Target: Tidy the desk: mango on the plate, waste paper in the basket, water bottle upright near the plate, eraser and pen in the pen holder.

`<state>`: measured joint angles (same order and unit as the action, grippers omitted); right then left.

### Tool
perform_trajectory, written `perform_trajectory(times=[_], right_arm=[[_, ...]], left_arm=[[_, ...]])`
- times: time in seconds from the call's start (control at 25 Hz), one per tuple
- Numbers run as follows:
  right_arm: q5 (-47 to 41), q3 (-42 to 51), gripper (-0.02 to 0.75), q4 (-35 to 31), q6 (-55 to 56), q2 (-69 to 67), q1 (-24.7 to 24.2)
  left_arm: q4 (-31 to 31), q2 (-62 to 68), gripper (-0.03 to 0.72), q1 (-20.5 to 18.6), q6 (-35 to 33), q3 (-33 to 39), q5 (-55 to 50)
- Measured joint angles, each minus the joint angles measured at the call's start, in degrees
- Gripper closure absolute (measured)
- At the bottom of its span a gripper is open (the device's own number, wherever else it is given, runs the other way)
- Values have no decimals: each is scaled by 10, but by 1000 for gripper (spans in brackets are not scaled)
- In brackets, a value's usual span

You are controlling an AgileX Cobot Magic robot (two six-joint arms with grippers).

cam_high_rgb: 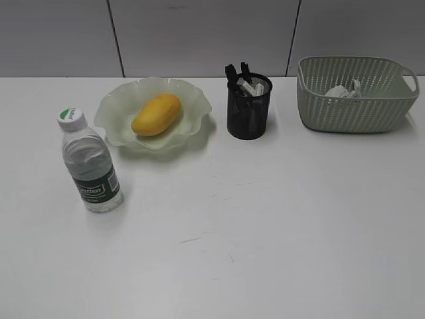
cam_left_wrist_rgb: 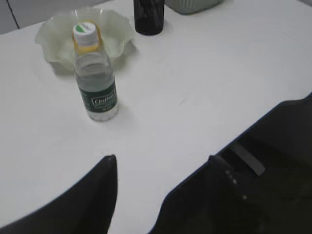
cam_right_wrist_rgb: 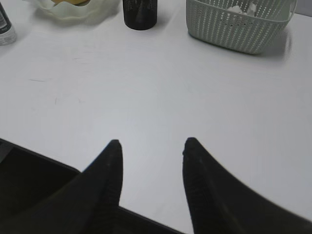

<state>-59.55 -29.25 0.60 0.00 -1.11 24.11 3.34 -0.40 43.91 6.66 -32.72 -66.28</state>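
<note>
Judging by how things lie, every part of the tidy-up looks done. Taking the plate [cam_high_rgb: 113,109] as the landmark: the mango [cam_high_rgb: 157,113] lies in its hollow, tilted along its length, where the ruffled rim keeps it from rolling off. The water bottle [cam_high_rgb: 90,163] stands upright on the surface [cam_high_rgb: 265,232] just in front of the plate and a little to its left, cap up, near but not touching the rim, so it meets the "near the plate" wording. To the plate's right stands the pen holder [cam_high_rgb: 249,109], with dark pen ends and something pale, likely the eraser, poking out of its mouth. Further right again, well apart from the plate, sits the basket [cam_high_rgb: 352,100], with the waste paper [cam_high_rgb: 344,91] resting inside against its far wall.

The left tool [cam_left_wrist_rgb: 161,163] is spread and holds nothing; it hangs over bare surface on the near side of the bottle, clear of it. The right tool [cam_right_wrist_rgb: 151,146] is also parted and empty, over open surface well in front of the pen holder and basket. Neither shows in the exterior view.

Nothing stands in the way of either arm; only faint scuff marks show on the surface in front of the plate
</note>
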Motion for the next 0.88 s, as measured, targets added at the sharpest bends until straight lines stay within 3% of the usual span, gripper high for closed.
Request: perform_trajectory(times=[0.16, 0.6, 0.72, 0.88], right_arm=[[0, 0, 399, 0, 0, 0, 0], [0, 0, 399, 0, 0, 0, 0], [0, 0, 399, -2, 0, 0, -13], [0, 0, 399, -6, 0, 0, -80]], left_arm=[[-1, 0, 258, 0, 0, 18, 48], [-1, 0, 288, -9, 0, 18, 55], [-2, 0, 296, -64, 0, 18, 55], [-2, 0, 319, -196, 0, 18, 55]])
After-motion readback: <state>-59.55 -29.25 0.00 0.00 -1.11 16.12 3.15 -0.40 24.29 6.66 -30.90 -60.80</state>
